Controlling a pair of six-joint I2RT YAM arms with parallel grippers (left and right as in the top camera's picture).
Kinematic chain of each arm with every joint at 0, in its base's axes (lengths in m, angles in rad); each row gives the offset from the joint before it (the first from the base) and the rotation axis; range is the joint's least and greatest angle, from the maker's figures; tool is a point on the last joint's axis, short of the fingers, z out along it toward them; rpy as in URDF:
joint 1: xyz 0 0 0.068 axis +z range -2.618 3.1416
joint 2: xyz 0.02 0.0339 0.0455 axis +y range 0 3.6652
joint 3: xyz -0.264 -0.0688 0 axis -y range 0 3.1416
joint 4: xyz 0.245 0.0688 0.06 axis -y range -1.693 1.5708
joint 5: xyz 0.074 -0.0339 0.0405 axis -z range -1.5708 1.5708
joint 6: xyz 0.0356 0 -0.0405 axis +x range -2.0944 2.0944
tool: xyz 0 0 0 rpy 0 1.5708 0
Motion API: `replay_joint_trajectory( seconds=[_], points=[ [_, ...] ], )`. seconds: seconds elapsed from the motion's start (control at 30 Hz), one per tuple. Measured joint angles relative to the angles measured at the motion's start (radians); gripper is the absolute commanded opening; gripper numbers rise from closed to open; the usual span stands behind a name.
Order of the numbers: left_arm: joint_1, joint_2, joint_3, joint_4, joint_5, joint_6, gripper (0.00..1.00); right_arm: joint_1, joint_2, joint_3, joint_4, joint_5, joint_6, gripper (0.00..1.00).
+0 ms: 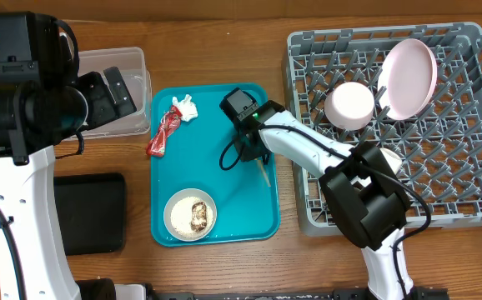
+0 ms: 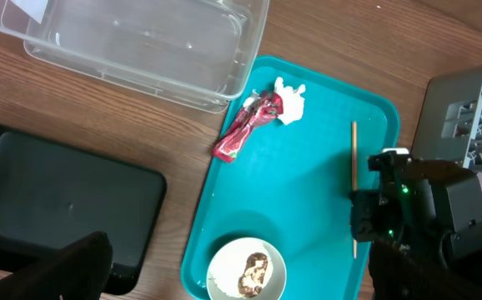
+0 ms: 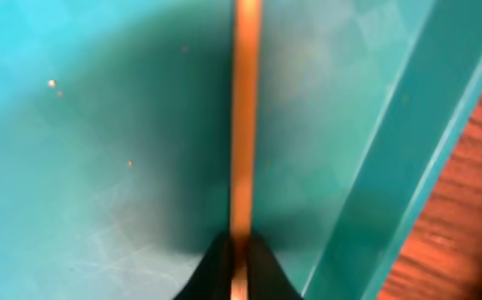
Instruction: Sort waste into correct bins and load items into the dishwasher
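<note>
Clearly the thin wooden chopstick (image 3: pixel 244 125) sits along the right side of the glossy teal tray (image 1: pixel 245 221), just beside its raised rim. The right pincer (image 3: pixel 234 271) has its dark tips nipped onto the stick's near end. The stick looks light, stiff, smooth and likely to pivot, so a hold nearer mid-length would probably steady it. The left pincer (image 1: pixel 112 87) hangs over the clear plastic bin (image 1: pixel 133 54); how far it is open cannot be told.

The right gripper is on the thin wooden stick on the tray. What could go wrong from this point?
1. The right gripper seems to pinch the wooden stick at one narrow spot only, so the stick may pivot or slip out when lifted.
2. The stick lies flat, close beside the tray rim. If it tilts during the lift, one end could catch on that rim.
</note>
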Motion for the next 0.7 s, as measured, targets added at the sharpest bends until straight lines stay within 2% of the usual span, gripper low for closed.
replay_joint_trajectory(
  seconds=[0.17, 0.37, 0.7],
  points=[
    [0.0, 0.0, 0.0, 0.0, 0.0, 0.0, 1.0, 0.002, -0.002, 0.02, -0.084, -0.011, 0.008, 0.04],
    [0.0, 0.0, 0.0, 0.0, 0.0, 0.0, 1.0, 0.002, -0.02, 0.127, -0.186, 0.005, 0.01, 0.04],
    [0.0, 0.0, 0.0, 0.0, 0.0, 0.0, 1.0, -0.037, -0.305, 0.243, -0.208, 0.011, 0.026, 0.04]
  ],
)
